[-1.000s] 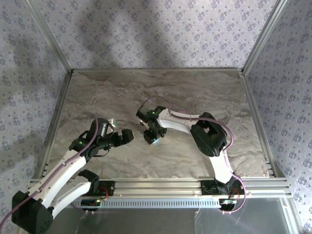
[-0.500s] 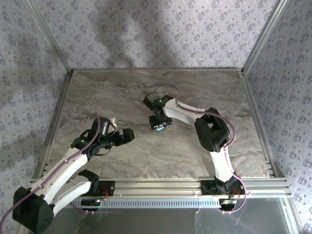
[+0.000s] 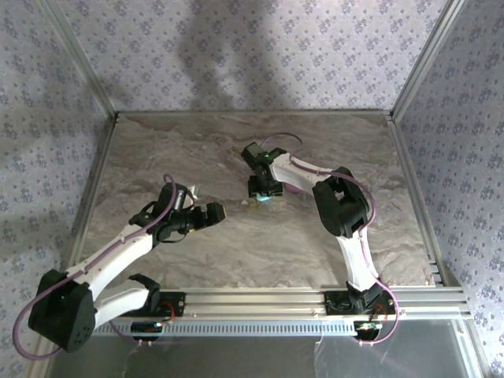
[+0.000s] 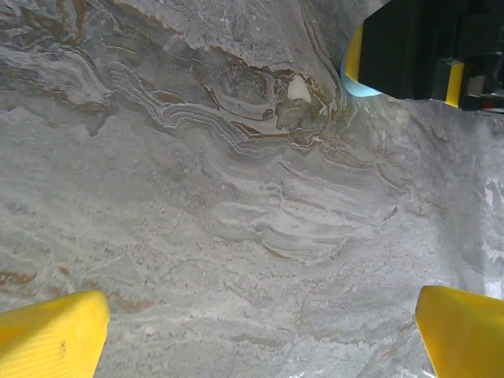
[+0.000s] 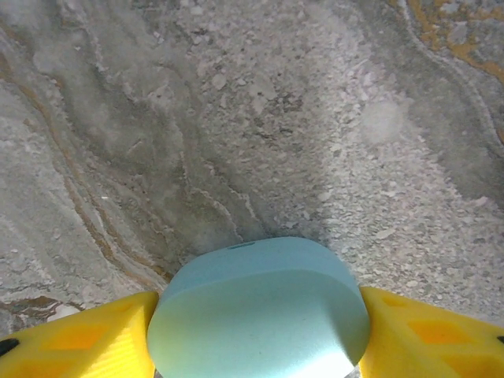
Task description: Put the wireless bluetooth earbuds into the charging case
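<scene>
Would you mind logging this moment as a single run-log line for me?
left gripper: open, empty, above marble table | right gripper: opening around light blue case

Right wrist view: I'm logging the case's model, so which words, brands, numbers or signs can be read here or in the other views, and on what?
None: no readable text in any view.
The light blue case shows a plain face; the yellow fingers, the marble table and the patterned walls carry no letters.
</scene>
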### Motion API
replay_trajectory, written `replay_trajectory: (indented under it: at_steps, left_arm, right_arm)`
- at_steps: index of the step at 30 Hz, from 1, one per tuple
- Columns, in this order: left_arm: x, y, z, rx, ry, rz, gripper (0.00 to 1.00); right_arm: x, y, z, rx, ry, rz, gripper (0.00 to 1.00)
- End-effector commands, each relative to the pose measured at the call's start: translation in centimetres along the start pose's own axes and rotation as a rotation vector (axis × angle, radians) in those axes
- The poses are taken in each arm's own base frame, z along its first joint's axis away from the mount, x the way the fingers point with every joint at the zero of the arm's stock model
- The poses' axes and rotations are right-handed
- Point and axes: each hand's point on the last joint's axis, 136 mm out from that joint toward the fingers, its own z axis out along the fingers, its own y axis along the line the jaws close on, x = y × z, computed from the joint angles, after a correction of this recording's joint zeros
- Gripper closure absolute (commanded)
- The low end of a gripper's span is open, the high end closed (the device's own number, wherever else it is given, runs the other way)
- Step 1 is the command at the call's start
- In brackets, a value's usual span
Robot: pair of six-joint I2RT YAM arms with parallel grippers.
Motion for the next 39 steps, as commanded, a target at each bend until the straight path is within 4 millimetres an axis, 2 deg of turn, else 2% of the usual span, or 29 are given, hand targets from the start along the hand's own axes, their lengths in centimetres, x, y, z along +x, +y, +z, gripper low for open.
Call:
replay_trajectory:
  at_steps: [1,6,9,14,18,21,23,28,31,35,39]
  left_arm:
    - [-1.8,-2.4,0.0,0.076,-0.036,0.063,0.0]
    - [-2.4,-3.1,0.0,0.075,-0.029,0.096,0.0]
    - [-3.1,-3.1,-1.0,0.037,-0.064,0.133,0.0]
    - [-5.5,-2.0,-4.2,-0.087,-0.223,0.183,0.0]
    - [-7.3,-0.8,-6.5,-0.197,-0.341,0.229,0.0]
    - [-8.6,0.6,-8.0,-0.301,-0.427,0.217,0.0]
    - [-9.2,1.3,-8.8,-0.357,-0.466,0.211,0.0]
    - [-10.6,2.5,-9.4,-0.423,-0.54,0.231,0.0]
    - [-11.6,4.0,-9.3,-0.47,-0.569,0.217,0.0]
    - [-12.5,7.4,-8.6,-0.525,-0.575,0.178,0.0]
    - [-13.3,10.7,-8.7,-0.61,-0.552,0.181,0.0]
  right_arm:
    - [-0.1,0.1,-0.2,-0.017,0.0,0.025,0.31]
    - [-0.4,0.4,-2.3,-0.059,-0.035,0.012,0.2]
    - [-0.4,0.0,-4.1,-0.073,-0.076,0.011,0.15]
    - [-0.4,-1.1,-7.9,-0.105,-0.186,-0.003,0.0]
    - [-0.4,-2.1,-10.8,-0.132,-0.308,-0.032,0.0]
    - [0.1,-3.7,-13.4,-0.133,-0.415,-0.049,0.0]
    - [1.3,-5.4,-13.8,-0.106,-0.456,-0.051,0.0]
    - [3.3,-10.2,-16.5,-0.063,-0.607,-0.013,0.0]
    - [4.2,-14.2,-17.5,0.012,-0.691,0.046,0.0]
    - [5.3,-19.0,-18.8,0.083,-0.808,0.143,0.0]
    - [6.2,-22.7,-18.7,0.123,-0.895,0.226,0.0]
